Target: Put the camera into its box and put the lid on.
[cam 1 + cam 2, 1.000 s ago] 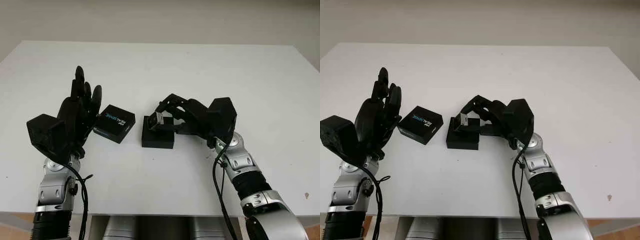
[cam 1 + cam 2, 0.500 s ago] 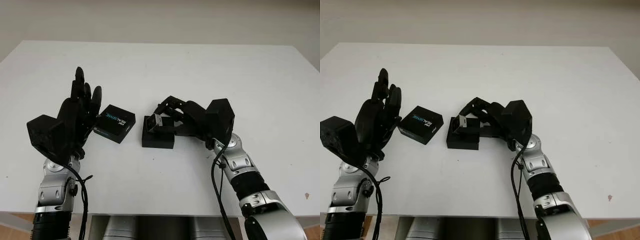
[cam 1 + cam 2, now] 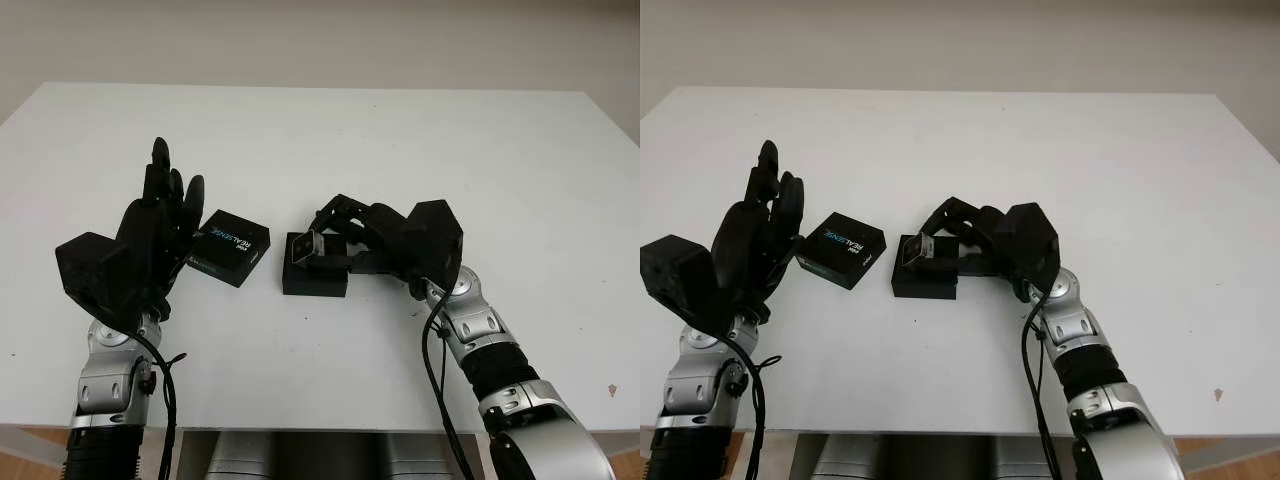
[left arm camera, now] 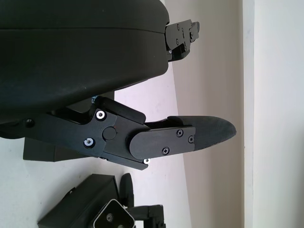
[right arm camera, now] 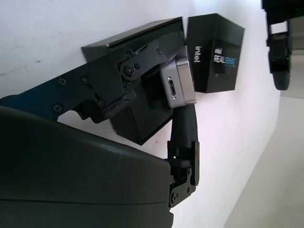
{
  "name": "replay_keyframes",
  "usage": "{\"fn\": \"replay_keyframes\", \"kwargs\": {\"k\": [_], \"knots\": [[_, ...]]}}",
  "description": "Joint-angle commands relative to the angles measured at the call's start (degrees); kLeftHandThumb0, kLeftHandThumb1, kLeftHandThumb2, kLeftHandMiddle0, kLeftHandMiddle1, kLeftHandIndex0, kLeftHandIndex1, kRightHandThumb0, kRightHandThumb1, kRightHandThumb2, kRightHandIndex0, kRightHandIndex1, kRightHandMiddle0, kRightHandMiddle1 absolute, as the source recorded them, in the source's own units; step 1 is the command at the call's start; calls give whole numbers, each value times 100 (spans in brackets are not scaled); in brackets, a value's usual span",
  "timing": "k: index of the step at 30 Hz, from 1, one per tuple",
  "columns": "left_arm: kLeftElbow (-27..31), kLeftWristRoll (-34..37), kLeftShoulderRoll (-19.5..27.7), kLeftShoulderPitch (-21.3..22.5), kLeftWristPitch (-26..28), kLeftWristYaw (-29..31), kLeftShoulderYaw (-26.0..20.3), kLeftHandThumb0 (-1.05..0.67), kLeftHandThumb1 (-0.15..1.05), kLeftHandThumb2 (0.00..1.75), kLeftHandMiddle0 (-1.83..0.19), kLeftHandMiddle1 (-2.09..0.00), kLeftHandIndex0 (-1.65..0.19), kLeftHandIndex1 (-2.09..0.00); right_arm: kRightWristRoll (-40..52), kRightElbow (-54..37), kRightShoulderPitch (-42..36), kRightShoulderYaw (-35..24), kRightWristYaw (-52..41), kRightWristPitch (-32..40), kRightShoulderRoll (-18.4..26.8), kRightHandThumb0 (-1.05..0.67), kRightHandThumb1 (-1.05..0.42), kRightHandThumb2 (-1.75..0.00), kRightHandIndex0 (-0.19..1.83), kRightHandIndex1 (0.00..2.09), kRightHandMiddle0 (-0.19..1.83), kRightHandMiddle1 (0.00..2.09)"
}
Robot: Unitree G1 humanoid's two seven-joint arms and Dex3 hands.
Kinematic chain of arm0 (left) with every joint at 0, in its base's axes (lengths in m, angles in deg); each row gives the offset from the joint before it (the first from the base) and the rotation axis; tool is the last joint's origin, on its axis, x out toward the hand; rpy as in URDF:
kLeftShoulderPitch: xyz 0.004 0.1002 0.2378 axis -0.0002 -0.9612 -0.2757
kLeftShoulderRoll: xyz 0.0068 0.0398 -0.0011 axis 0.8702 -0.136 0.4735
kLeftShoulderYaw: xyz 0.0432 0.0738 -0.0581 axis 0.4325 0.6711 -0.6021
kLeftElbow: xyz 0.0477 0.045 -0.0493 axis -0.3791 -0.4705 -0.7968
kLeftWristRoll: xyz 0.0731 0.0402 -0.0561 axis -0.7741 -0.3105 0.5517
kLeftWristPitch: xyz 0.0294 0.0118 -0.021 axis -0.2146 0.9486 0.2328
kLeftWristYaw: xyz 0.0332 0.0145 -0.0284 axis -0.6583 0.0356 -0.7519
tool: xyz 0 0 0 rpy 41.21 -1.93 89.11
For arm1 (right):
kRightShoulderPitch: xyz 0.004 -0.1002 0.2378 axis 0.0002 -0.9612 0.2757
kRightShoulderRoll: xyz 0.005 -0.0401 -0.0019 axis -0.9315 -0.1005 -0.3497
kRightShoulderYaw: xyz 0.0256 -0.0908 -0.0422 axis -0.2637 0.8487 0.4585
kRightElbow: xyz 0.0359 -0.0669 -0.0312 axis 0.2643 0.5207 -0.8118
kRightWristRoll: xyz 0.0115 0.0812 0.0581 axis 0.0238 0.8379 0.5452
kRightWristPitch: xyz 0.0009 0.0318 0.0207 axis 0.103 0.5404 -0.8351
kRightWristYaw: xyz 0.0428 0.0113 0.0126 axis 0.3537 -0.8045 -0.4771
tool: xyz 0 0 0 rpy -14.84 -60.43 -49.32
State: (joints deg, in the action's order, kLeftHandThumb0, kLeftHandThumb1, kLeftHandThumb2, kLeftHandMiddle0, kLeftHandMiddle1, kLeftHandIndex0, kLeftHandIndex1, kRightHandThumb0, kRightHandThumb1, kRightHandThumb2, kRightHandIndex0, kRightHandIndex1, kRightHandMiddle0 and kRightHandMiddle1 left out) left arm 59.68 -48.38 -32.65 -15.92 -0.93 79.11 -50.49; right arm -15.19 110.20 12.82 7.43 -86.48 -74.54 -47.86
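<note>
A small silver camera (image 3: 304, 247) is pinched in my right hand (image 3: 334, 228), which is shut on it just above the left part of the open black box (image 3: 316, 281). In the right wrist view the camera (image 5: 179, 81) hangs tilted over the box's cavity (image 5: 146, 119), with its port facing out. The black lid (image 3: 230, 247), printed REALSENSE, lies flat on the table just left of the box. My left hand (image 3: 163, 205) is open and held upright beside the lid's left edge, not touching it.
The white table (image 3: 420, 140) stretches wide behind and to the right of the box. Its front edge runs close below both forearms. A small dark speck (image 3: 613, 391) marks the table at the front right.
My right hand has shifted slightly left and down with the camera, bringing it closer over the box. The left hand and the lid have stayed put.
</note>
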Motion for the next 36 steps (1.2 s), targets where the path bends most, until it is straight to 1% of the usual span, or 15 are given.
{"fn": "replay_keyframes", "kwargs": {"k": [1, 6, 12, 17, 19, 20, 25, 27, 29, 30, 34, 36], "knots": [[69, 28, -19, -6, -13, 3, -10, -69, 105, 50, 19, 0, 19, 0, -139, 70, -86, 143, 28, -158, 15, -47, -92, -5, 21, 8, 33, 179], [99, -8, -15, -31, -10, -8, 8, -70, 105, 50, 19, 0, 19, 0, -528, 44, -154, 367, 216, -516, 124, -46, -92, -5, 23, 8, 34, 178], [109, -8, -20, -25, 17, -24, 9, -70, 105, 50, 19, 0, 19, 0, -773, -21, -247, 534, 279, -1012, 208, -46, -92, -5, 23, 8, 35, 176], [111, -15, -14, -30, 19, -19, 15, -69, 105, 51, 19, 0, 19, 0, -971, -128, -304, 660, 314, -1298, 297, -45, -92, -6, 22, 7, 32, 168], [124, -22, -3, -41, 7, -9, 18, -69, 105, 51, 19, 0, 19, 0, -1067, -263, -329, 717, 294, -1259, 350, -49, -92, -5, 20, 6, 22, 155], [127, -31, -4, -44, 0, -21, 15, -69, 105, 52, 19, 0, 19, 0, -1116, -321, -343, 745, 304, -1254, 373, -51, -92, -5, 19, 6, 20, 150], [112, -32, 12, -44, -13, -12, 4, -69, 105, 51, 19, 0, 19, 0, -1424, -644, -404, 901, 389, -1254, 524, -55, -92, -6, 12, 3, 9, 109], [119, -20, 11, -43, -6, -9, -2, -69, 105, 51, 19, 0, 19, 0, -1622, -747, -412, 987, 484, -1341, 607, -58, -93, -5, 6, 3, 7, 79], [140, -13, 9, -52, 9, -12, -5, -69, 105, 51, 19, 0, 19, 0, -1784, -849, -422, 1057, 575, -1408, 676, -59, -94, -5, 3, 3, 9, 63], [150, -14, 12, -57, 17, -13, -6, -69, 105, 51, 19, 0, 19, 0, -1850, -893, -425, 1086, 616, -1431, 704, -60, -95, -6, -2, 2, 6, 50], [149, 1, 17, -60, 24, -7, -20, -70, 105, 51, 19, 0, 19, 0, -2032, -1053, -409, 1158, 717, -1440, 791, -63, -96, -6, -12, 1, 0, 30], [140, -12, 26, -62, 9, -9, -22, -70, 105, 50, 19, 0, 19, 0, -2067, -1081, -390, 1147, 810, -1502, 815, -64, -96, -5, -15, 1, -1, 25]]}}
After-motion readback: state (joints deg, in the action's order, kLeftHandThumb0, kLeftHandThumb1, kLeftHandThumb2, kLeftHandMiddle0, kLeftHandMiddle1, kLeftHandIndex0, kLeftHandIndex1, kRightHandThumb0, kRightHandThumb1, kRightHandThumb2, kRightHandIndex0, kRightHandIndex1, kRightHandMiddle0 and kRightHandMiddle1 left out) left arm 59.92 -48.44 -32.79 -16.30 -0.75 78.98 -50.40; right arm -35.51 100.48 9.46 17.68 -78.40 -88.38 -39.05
